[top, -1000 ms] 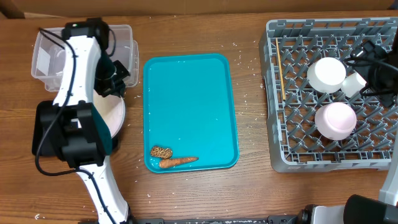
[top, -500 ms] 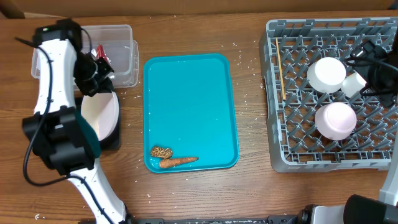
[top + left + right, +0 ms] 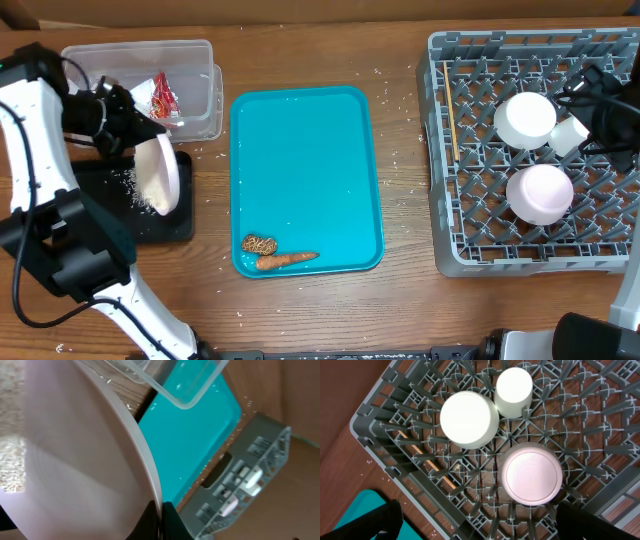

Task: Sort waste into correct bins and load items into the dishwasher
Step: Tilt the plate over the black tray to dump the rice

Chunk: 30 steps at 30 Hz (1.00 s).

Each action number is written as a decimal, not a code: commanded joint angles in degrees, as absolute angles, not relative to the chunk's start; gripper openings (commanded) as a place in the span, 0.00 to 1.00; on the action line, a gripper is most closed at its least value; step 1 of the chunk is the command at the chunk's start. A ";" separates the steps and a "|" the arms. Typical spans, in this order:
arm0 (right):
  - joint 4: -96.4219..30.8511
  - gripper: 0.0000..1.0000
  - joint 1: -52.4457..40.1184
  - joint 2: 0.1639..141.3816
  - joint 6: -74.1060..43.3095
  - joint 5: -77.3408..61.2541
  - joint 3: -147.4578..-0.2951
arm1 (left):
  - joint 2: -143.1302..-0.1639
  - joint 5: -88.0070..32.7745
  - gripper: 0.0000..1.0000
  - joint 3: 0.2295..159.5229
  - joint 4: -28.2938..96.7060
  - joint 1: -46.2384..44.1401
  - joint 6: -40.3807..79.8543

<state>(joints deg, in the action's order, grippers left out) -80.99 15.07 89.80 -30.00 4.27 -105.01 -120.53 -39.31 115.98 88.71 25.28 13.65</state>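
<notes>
My left gripper (image 3: 161, 514) is shut on the rim of the large white plate (image 3: 160, 175). The plate stands tilted on edge over the black tray (image 3: 175, 225). Loose white rice (image 3: 128, 183) lies scattered on that tray. Behind it is the clear tub (image 3: 195, 60), which holds a red-and-white wrapper (image 3: 163, 97). The carrot (image 3: 288, 260) and the brown food piece (image 3: 260, 243) lie on the teal tray (image 3: 305, 160). My right gripper (image 3: 487, 524) hangs open above the grey dish rack (image 3: 445, 255). The rack holds two upturned bowls (image 3: 469, 420) (image 3: 532, 474), a cup (image 3: 514, 391) and chopsticks (image 3: 450, 125).
Stray rice grains dot the wood (image 3: 400, 150) between the teal tray and the rack. The left arm's base and links (image 3: 70, 260) stand at the table's left front. The right arm's cables (image 3: 600, 90) drape over the rack's far right corner.
The left arm has swung left and tipped the plate from nearly flat to on edge. Rice now lies on the black tray, and the tub and its wrapper are uncovered. The right arm has not moved.
</notes>
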 commanded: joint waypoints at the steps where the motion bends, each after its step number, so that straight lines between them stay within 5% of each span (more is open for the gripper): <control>1: -80.71 1.00 15.14 89.69 -30.26 4.19 -105.82 | -118.91 -47.99 0.04 117.32 89.58 27.40 8.60; 30: -80.71 1.00 15.14 89.69 -30.26 4.19 -105.82 | -119.13 -60.07 0.04 116.75 95.29 35.03 2.11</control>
